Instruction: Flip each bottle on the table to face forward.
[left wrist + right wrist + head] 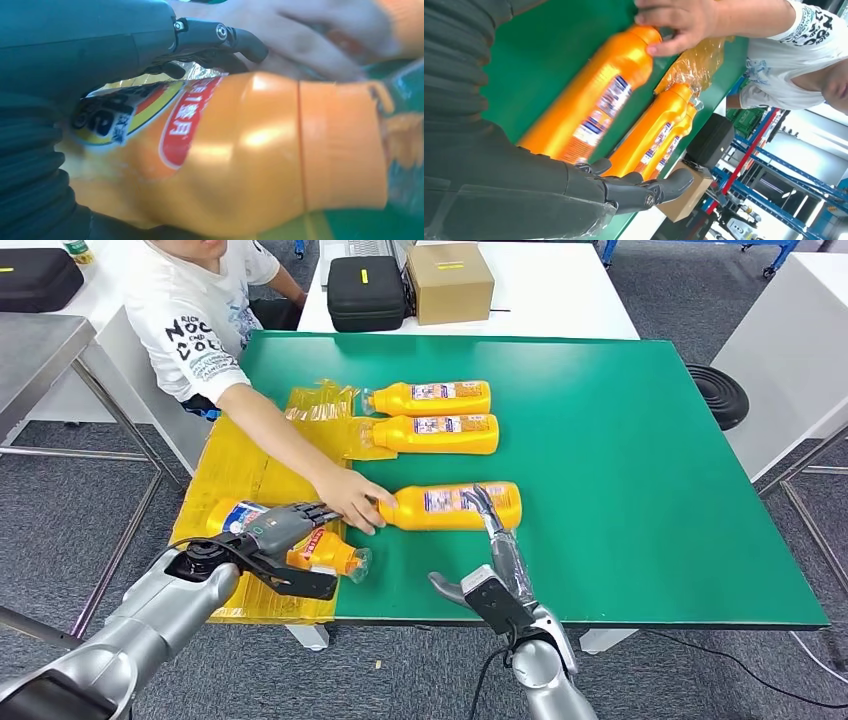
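Four orange plastic bottles lie on green table: two far, one centre, one at left edge. Person's hand touches centre bottle's neck. Left hand is open at edge bottle; likely flipping step, next turn label up. Right hand hovers open-fingered near centre bottle.
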You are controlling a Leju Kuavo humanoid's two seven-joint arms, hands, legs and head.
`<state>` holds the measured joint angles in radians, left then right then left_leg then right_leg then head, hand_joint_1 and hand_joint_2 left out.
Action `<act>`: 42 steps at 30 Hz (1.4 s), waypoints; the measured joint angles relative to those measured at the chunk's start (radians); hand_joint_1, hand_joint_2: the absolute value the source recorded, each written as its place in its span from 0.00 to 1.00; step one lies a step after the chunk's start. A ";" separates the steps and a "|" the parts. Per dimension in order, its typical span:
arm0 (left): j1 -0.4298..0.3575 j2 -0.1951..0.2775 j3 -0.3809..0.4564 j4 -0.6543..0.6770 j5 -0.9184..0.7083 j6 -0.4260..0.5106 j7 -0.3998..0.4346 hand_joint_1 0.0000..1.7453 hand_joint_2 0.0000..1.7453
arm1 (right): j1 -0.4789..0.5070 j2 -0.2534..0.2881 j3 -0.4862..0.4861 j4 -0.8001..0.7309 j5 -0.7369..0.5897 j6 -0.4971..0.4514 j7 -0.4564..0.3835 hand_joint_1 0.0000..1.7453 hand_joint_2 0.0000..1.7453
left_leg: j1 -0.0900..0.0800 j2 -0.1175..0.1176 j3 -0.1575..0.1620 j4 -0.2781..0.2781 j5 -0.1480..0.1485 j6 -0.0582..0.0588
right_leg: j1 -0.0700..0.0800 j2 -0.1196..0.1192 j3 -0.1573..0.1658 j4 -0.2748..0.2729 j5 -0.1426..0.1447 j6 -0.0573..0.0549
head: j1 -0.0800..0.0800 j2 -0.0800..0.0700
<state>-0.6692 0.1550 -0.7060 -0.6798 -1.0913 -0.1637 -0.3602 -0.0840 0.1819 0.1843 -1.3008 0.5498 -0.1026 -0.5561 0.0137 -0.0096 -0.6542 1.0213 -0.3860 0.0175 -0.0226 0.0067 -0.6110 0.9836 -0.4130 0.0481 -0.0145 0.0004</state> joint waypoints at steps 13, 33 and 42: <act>0.051 0.183 -0.026 -0.207 0.005 -0.052 -0.002 0.00 1.00 | 0.002 -0.011 0.000 0.023 -0.016 -0.008 -0.021 0.00 1.00 | 0.001 0.001 -0.003 0.000 0.000 -0.001 | 0.001 0.001 -0.004 0.001 -0.001 -0.001 | 0.000 0.000; -0.004 0.197 -0.100 -0.228 0.073 -0.124 -0.077 0.00 1.00 | -0.015 -0.011 0.000 0.027 -0.041 -0.006 -0.015 0.00 1.00 | 0.001 0.001 -0.004 0.000 0.000 -0.001 | 0.001 0.001 -0.005 0.001 -0.001 -0.001 | 0.000 0.000; 0.013 0.220 -0.117 -0.262 0.149 -0.108 -0.087 0.00 1.00 | -0.015 -0.011 0.000 0.027 -0.052 -0.003 -0.010 0.00 1.00 | 0.001 0.001 -0.004 0.000 0.000 -0.001 | 0.001 0.001 -0.005 0.001 -0.001 -0.001 | 0.000 0.000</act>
<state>-0.6560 0.3748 -0.8233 -0.9419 -0.9424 -0.2719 -0.4473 -0.0985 0.1709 0.1843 -1.2734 0.4978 -0.1057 -0.5660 0.0148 -0.0090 -0.6585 1.0213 -0.3861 0.0167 -0.0217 0.0076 -0.6165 0.9845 -0.4137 0.0470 -0.0145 0.0004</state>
